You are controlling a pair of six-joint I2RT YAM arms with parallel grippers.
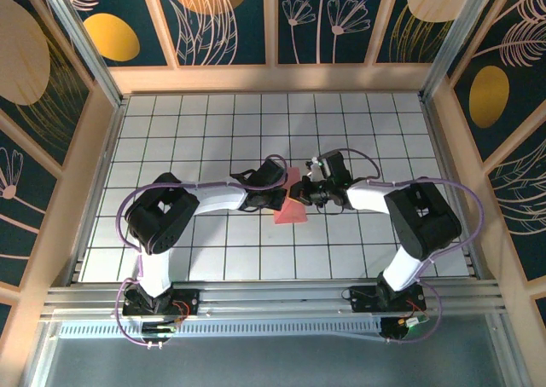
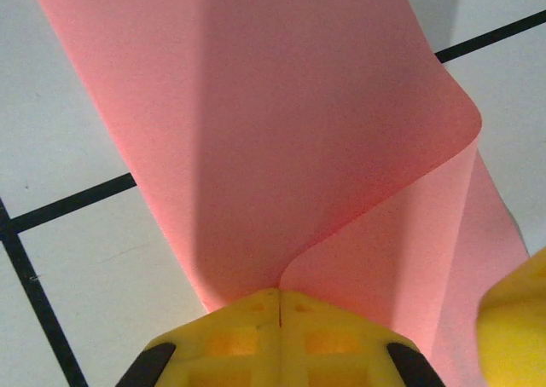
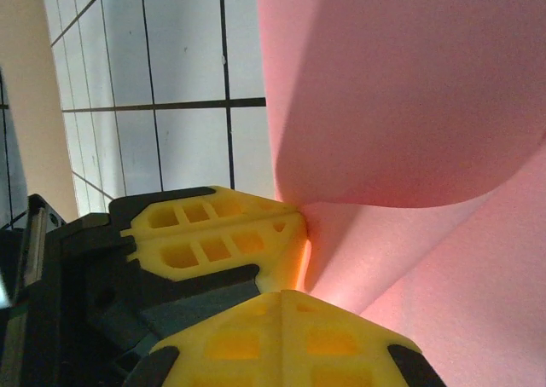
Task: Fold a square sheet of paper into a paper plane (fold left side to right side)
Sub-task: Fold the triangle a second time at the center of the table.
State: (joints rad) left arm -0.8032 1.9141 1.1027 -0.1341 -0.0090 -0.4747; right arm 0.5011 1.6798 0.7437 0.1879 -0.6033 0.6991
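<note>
The salmon-pink square sheet of paper (image 1: 292, 208) lies on the white grid table (image 1: 213, 131) between the two arms. One side is lifted and curls over the rest of the sheet (image 2: 281, 123). My left gripper (image 2: 280, 295) is shut on that lifted edge, and the paper bends away from its seam. In the right wrist view the left gripper (image 3: 300, 232) pinches the sheet (image 3: 401, 89) just above my right gripper (image 3: 281, 295). The right gripper is shut, its tip against the lower layer, with no paper showing in its seam. A paper plane is out of view.
Wooden walls with dark floral panels (image 1: 222, 20) close in the table at the back and sides. A metal rail (image 1: 273, 306) carrying both arm bases runs along the near edge. The two wrists sit almost touching at the table's centre.
</note>
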